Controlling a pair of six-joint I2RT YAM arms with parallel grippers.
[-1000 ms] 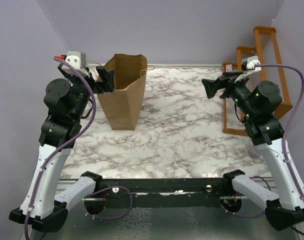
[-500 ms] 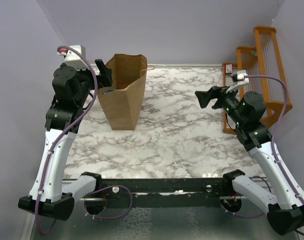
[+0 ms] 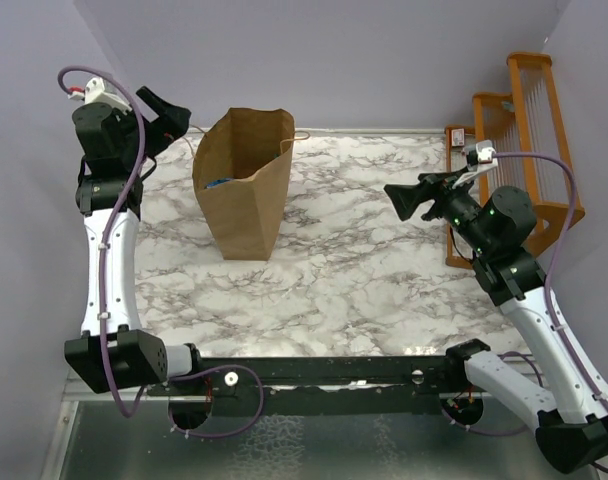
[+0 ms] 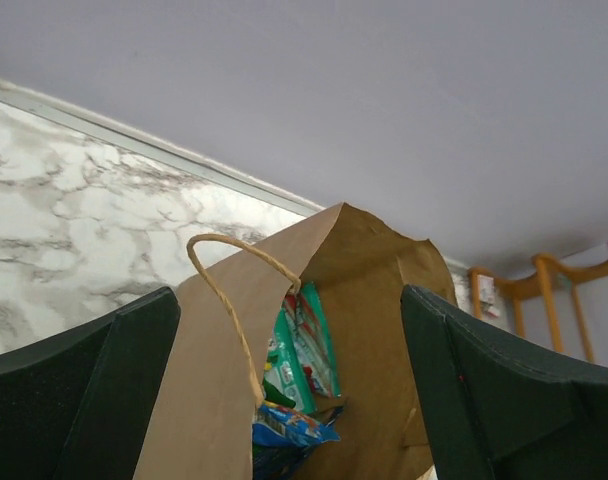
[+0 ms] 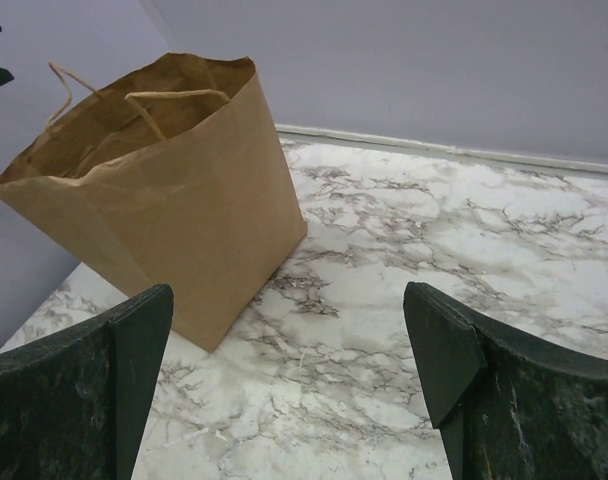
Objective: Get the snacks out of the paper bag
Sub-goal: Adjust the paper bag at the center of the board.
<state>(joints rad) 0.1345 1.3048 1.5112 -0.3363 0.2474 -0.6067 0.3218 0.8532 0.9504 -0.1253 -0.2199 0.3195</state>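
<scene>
**Snacks inside bag; both hands open, neither touching it**

Paper bag [image 3: 246, 185]: plain brown kraft, standing upright on the marble table [image 3: 364, 270], mouth open, top rim creased and uneven. A thin twisted handle [image 4: 229, 290] arches up from the rim nearest the left hand [image 3: 172, 110]. Snacks [image 4: 302, 352] are inside the bag: teal-green foil packets standing on edge, and a dark blue packet lying just below them against the bag wall. No packet lies on the table.

Left hand: fingers spread wide, nothing between them. The bag is just ahead of it and slightly below, not touching.

Right hand [image 3: 402, 200]: fingers also wide apart and empty. The bag is well ahead of it, to its left; the orange rack [image 3: 529, 110] is behind it.

Against one second ago: the left hand was at the bag's left rim; it is now lowered and drawn back from it. The right hand has shifted a little toward the bag. The bag has not moved.
</scene>
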